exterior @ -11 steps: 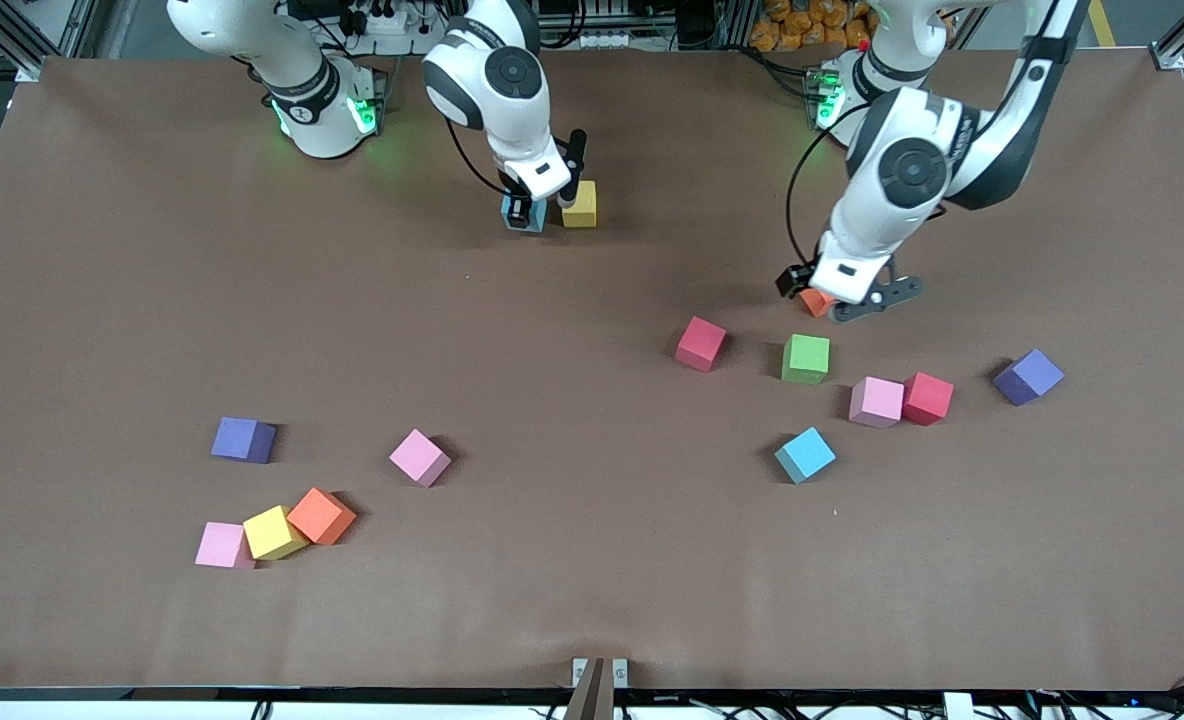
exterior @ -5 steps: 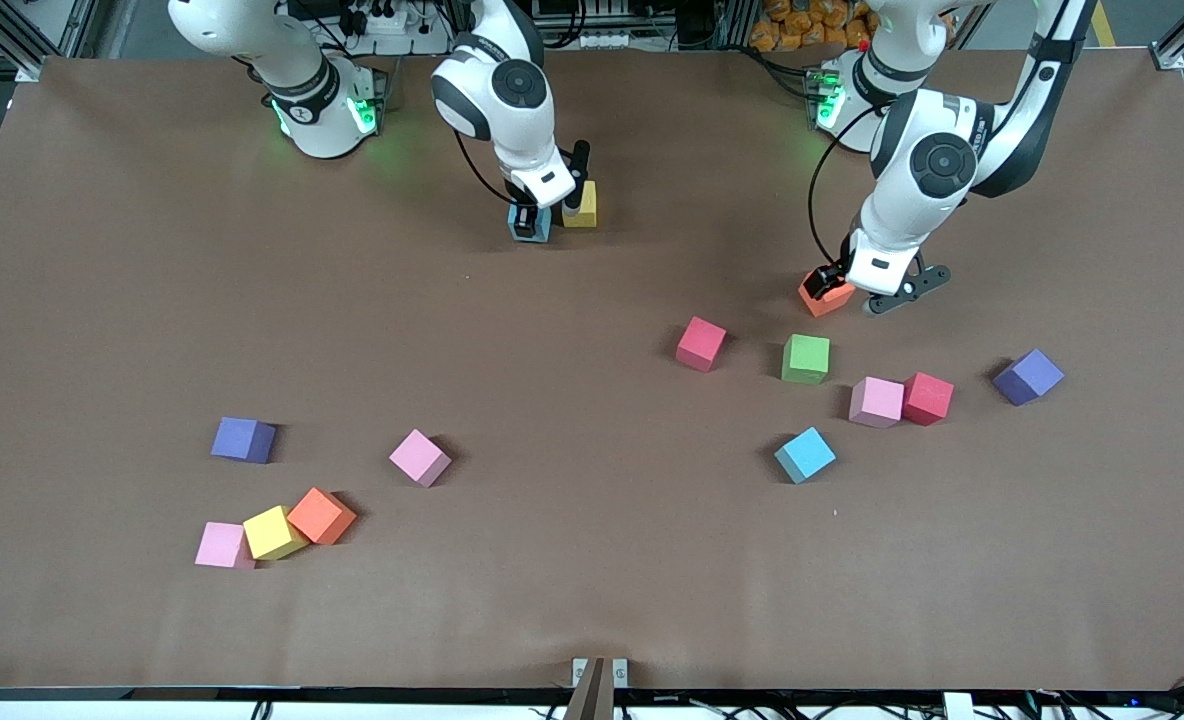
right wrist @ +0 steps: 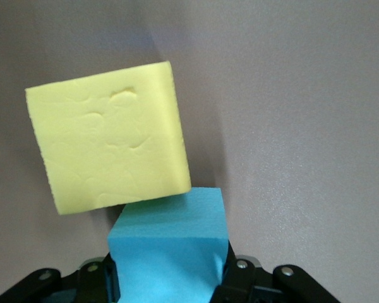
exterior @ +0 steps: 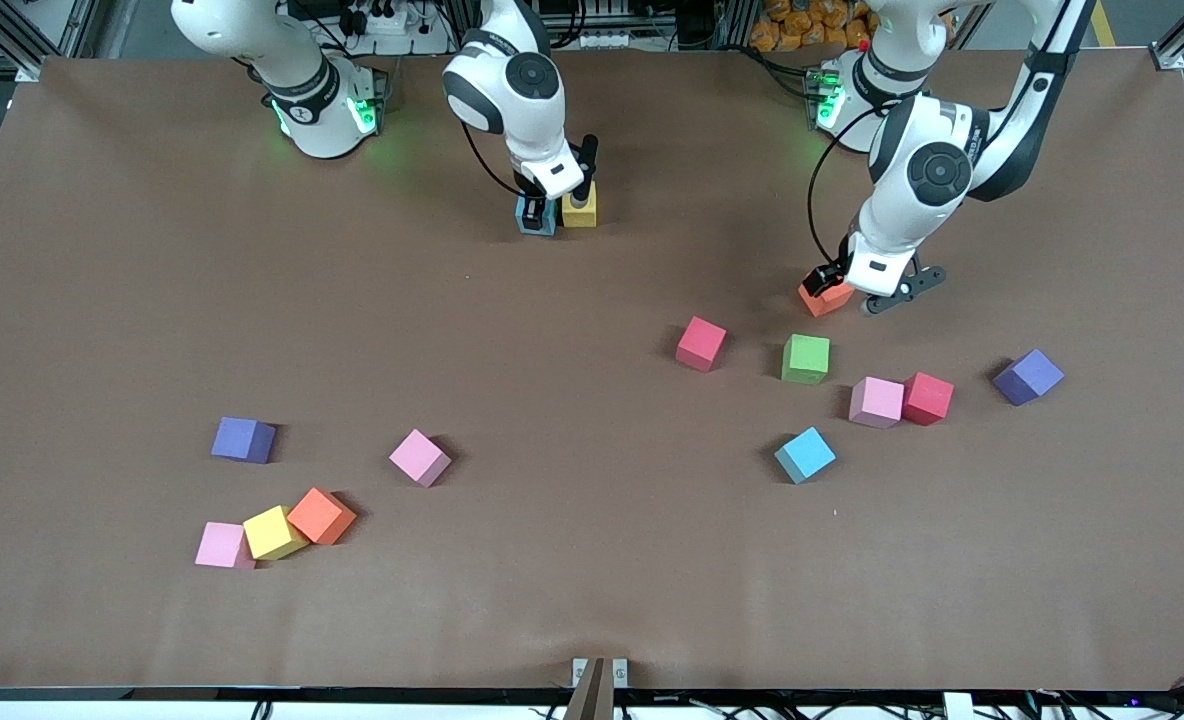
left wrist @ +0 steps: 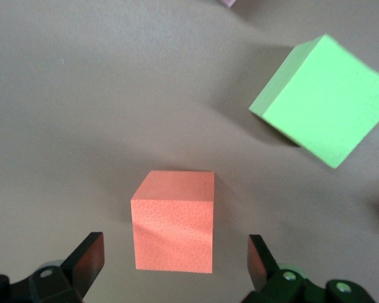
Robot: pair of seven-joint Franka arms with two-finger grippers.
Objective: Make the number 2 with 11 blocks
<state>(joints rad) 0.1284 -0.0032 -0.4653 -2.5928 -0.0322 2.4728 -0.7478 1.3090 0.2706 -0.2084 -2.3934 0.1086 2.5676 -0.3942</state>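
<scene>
The brown desk (exterior: 592, 560) has small foam blocks spread over it. A blue block (exterior: 535, 214) now sits right beside the yellow block (exterior: 580, 209), touching it, near the right arm's base. A second ago there was a small gap between them. The right tool (exterior: 559, 208) is clenched on the blue block. So the number 2 has only its first two blocks.

Toward the left arm's end from the yellow block, the left tool (exterior: 845, 297) is spread wide around an orange block (exterior: 823, 297), which has not moved. It is not squeezing it yet.
</scene>
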